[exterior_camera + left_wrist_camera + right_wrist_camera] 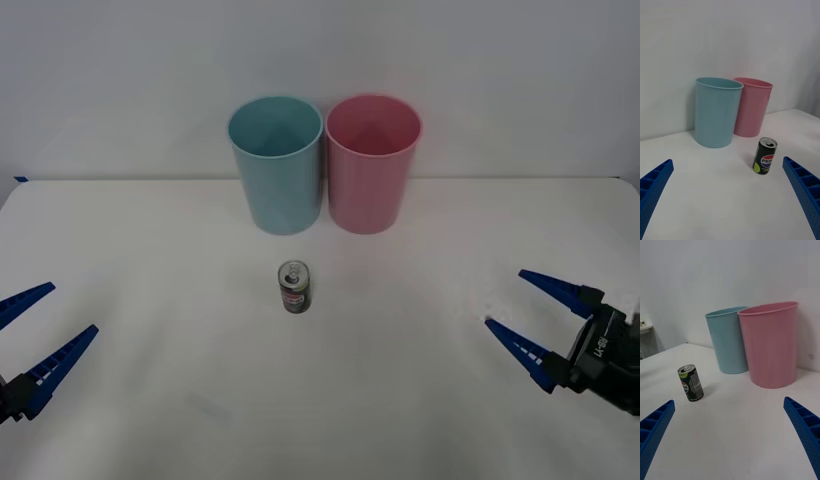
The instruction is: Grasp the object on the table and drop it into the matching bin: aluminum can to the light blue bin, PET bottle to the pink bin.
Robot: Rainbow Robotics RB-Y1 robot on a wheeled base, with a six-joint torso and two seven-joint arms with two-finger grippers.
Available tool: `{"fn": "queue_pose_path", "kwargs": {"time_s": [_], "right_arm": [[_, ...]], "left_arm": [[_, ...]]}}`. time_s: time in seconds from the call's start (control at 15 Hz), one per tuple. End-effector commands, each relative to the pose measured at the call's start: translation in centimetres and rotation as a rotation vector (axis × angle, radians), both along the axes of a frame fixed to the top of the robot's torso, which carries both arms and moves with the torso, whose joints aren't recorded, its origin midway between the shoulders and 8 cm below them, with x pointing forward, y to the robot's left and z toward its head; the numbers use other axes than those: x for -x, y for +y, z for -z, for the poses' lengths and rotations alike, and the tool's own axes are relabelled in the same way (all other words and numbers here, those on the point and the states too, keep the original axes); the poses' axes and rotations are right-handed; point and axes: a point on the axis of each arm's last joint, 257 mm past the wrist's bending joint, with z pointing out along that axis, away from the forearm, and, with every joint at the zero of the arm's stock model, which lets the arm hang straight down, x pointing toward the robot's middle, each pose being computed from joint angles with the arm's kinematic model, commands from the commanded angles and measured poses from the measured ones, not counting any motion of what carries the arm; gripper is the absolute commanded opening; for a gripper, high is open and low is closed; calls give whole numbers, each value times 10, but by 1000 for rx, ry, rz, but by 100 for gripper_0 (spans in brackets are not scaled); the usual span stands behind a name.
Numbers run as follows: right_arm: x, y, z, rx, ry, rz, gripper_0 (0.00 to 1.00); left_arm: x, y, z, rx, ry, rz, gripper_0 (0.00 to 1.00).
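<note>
Dark aluminum can (294, 287) stands upright, well apart from both spread-fingered tools, left tool (28, 335) and right tool (535, 320).

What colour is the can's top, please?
Silver; the aluminum can shows it best in the left wrist view.

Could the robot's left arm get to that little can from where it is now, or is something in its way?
Probably yes. The left gripper is open near the table's edge, and only bare tabletop lies between it and the aluminum can. Both bins stand behind the can.
</note>
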Motion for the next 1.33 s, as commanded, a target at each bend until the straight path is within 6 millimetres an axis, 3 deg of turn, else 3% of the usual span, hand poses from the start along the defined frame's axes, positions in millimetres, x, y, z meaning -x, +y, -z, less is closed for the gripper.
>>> {"fn": "queue_pose_path", "kwargs": {"time_s": [0.07,0.6,1.33], "right_arm": [[-13,15,6,10,-8,-34,100],[-44,65,20,33,-13,-91,100],[-77,160,46,82,-18,-141,100]], "left_arm": [[0,0,0,0,0,0,100],[0,0,0,0,0,0,100],[0,0,0,0,0,0,100]]}}
